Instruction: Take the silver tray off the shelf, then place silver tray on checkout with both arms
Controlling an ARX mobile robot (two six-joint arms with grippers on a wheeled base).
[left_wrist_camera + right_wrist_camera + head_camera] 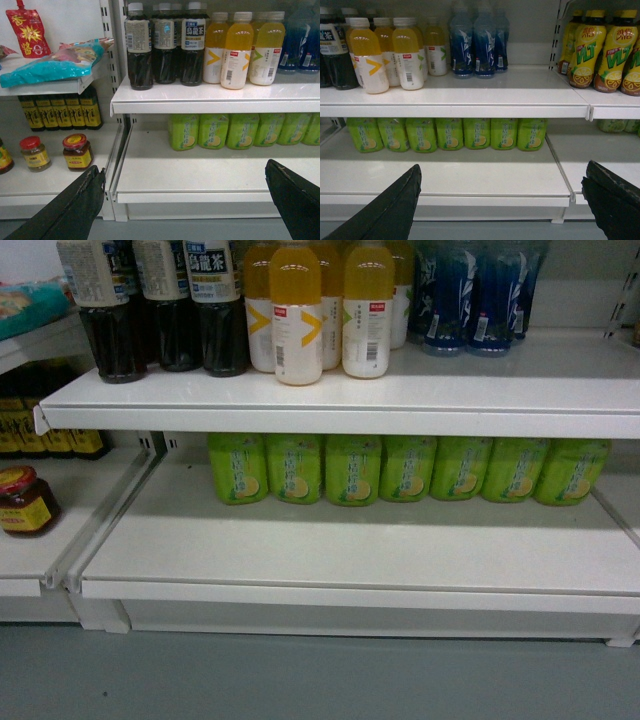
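- Head view: a white shelf (340, 405) carries dark tea bottles (160, 305) at left, orange juice bottles (320, 305) in the middle and blue bottles (475, 295) at right.
- The lower board (350, 545) has a row of green bottles (405, 468) along its back; its front part is bare white.
- At far left stands a red-lidded jar (25, 502) on the neighbouring bay. Grey floor (320, 675) runs along the bottom.
- No arm or gripper shows in this view, and the silver tray cannot be seen here.
- Left wrist view: the left gripper (187, 200) has its two black fingers (75, 205) spread wide at the bottom corners, nothing between them but the shelf beyond.
- Past them are the same tea, orange and green bottles. In the left bay lie a teal snack bag (50, 65), a red pouch (27, 32) and three jars (55, 152).
- The tray is not visible here either.
- Right wrist view: the right gripper (510, 200) is likewise wide open and holds nothing, one finger at each lower corner.
- Ahead are orange, blue and green bottles. Yellow lemon-tea bottles (602, 50) stand in the right bay.
- The tray and the checkout appear in none of the three views.
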